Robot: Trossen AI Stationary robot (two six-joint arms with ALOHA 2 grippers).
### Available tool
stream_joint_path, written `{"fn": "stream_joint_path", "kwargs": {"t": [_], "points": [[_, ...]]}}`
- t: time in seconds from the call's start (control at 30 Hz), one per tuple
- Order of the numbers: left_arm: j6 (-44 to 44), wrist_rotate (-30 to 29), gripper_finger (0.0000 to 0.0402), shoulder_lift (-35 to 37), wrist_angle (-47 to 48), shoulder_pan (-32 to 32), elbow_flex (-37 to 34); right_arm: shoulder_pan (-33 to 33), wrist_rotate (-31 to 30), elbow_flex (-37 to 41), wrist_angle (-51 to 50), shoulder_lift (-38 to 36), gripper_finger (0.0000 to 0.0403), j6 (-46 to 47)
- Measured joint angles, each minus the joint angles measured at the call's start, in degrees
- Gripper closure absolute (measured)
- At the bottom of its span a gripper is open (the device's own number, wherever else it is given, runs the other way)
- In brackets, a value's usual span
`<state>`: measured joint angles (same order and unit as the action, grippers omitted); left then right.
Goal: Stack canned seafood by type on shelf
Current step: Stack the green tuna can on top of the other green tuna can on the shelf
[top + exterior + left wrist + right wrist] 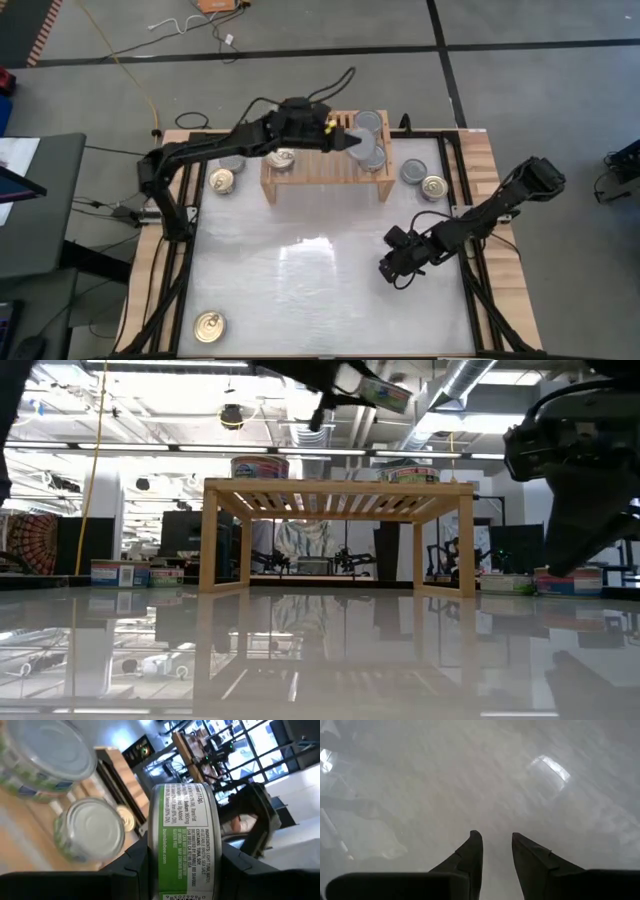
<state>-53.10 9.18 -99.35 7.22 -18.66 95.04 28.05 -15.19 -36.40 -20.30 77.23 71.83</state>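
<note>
One can (pixel 182 840), green-labelled, is clamped at a slight tilt between your left gripper's (pixel 352 141) fingers, above the shelf's (pixel 325 172) 3 o'clock end, beside two silver-topped cans (pixel 371 122) already there. Roll the wrist until the can lies flat, centre it over a like can, lower, then release. Left arm reaches across from 9 o'clock. Right gripper (pixel 496 845) hangs part-open and empty over bare table at 4 o'clock.

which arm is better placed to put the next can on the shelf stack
Left. The left gripper already holds a green-label can nearly flat, above the shelf's right end by the silver-top cans stacked there. The right gripper holds nothing, low over bare table, away from the shelf.
</note>
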Motion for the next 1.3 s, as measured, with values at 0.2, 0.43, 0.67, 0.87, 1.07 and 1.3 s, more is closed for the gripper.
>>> {"fn": "stream_joint_path", "kwargs": {"t": [0.2, 0.43, 0.67, 0.87, 1.07, 1.3], "points": [[1.2, 1.3, 0.0266, -8.3, 4.9, -0.3, 10.2, -1.6, 0.0, 0.0, 0.3, 0.0, 0.0274, -0.3], [2.9, 1.0, 0.0266, -14.3, 5.8, -0.1, 14.5, -1.6, 0.1, 0.0, 0.2, 0.0, 0.0274, -0.3], [1.8, -0.5, 0.0266, -17.2, 6.4, -0.1, 14.5, -1.5, 0.1, 0.0, 0.3, 0.0, 0.0274, 0.1], [5.7, -5.3, 0.0266, -17.0, 7.1, -0.1, 14.5, -1.5, 0.1, 0.0, 0.3, 0.0, 0.0274, 0.1], [6.3, -5.5, 0.0266, -17.3, 8.0, 0.1, 14.5, -1.5, 0.2, 0.0, 0.3, 0.0, 0.0274, 0.2], [4.3, -5.6, 0.0266, -17.8, 8.0, 0.6, 14.6, -1.5, 0.2, 0.0, 0.3, 0.0, 0.0274, 0.3]]}}
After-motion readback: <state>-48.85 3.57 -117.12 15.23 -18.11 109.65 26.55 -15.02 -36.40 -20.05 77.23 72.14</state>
